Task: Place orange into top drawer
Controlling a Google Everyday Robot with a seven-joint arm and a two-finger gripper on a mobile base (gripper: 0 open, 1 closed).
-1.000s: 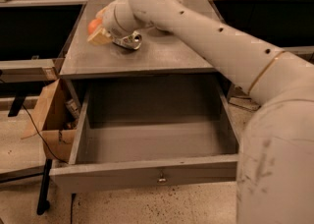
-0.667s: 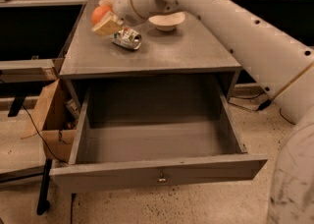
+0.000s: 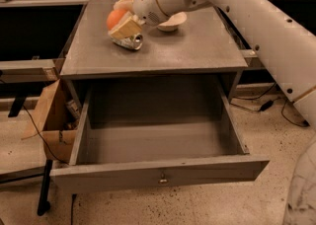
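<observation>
Where it hangs over the tabletop (image 3: 197, 46), the gripper (image 3: 122, 20) clasps the orange (image 3: 114, 18) (smooth, round).

Pincer (image 3: 120, 20) raised with the orange (image 3: 115, 18)
From low beside the crushed can (image 3: 129, 42) a second ago, the pincer, clamped on the orange, has come up to hang just above it; the arm (image 3: 237, 7) has swung higher, uncovering the white bowl (image 3: 171, 21).
</observation>
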